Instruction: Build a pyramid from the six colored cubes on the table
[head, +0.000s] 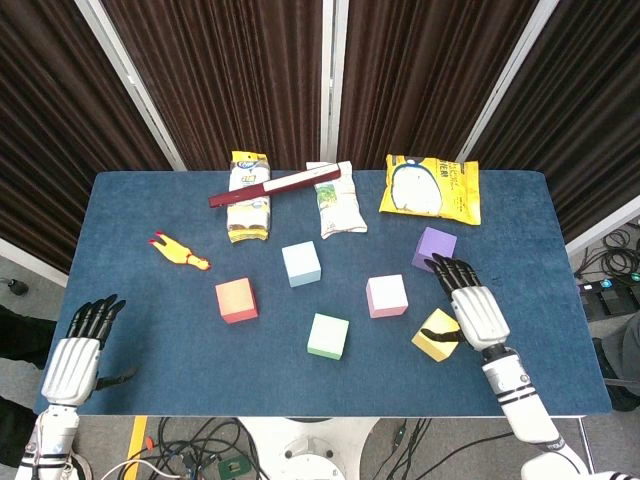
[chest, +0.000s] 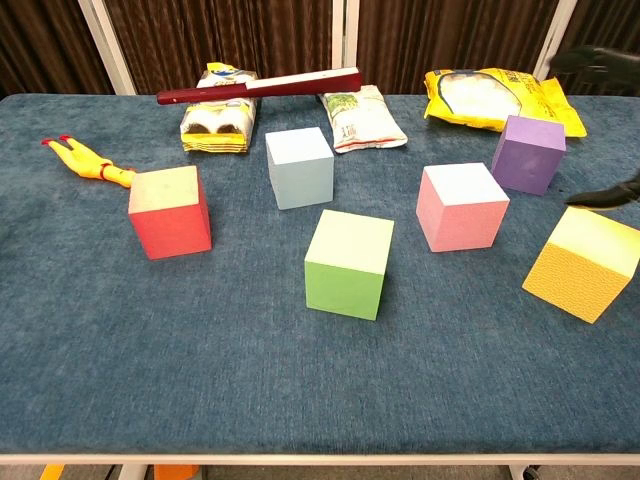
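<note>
- No brand or wording on any packet could be read; the large yellow snack bag with a white panel (head: 430, 189) carried print too small to make out, as did the narrow yellow packet (head: 249, 196) and the white-and-green packet (head: 335, 199).
- A dark red flat stick (head: 270, 187) lay tilted across the top of the narrow yellow packet, its far end over the white-and-green packet.
- A yellow rubber chicken toy with red feet (head: 179, 252) lay on the blue felt table (head: 140, 330) toward the left side.
- All six cubes stood singly on the cloth, none stacked: a red foam cube (head: 236, 300), a pale blue foam cube (head: 301, 264), a green foam cube (head: 328, 336), a pink foam cube (head: 387, 296), a purple foam cube (head: 434, 249) and a yellow foam cube (head: 436, 336).
- The right hand (head: 471, 303) hovered open above the right part of the table, fingers spread and holding nothing; its fingertips reached toward the purple cube, and its thumb hung above the yellow cube's top, with the pink cube just to its left.
- I could not tell whether the thumb touched the yellow cube.
- The left hand (head: 76, 352) hung at the table's near left corner, fingers loosely apart and empty, well apart from every cube; the red one was nearest.
</note>
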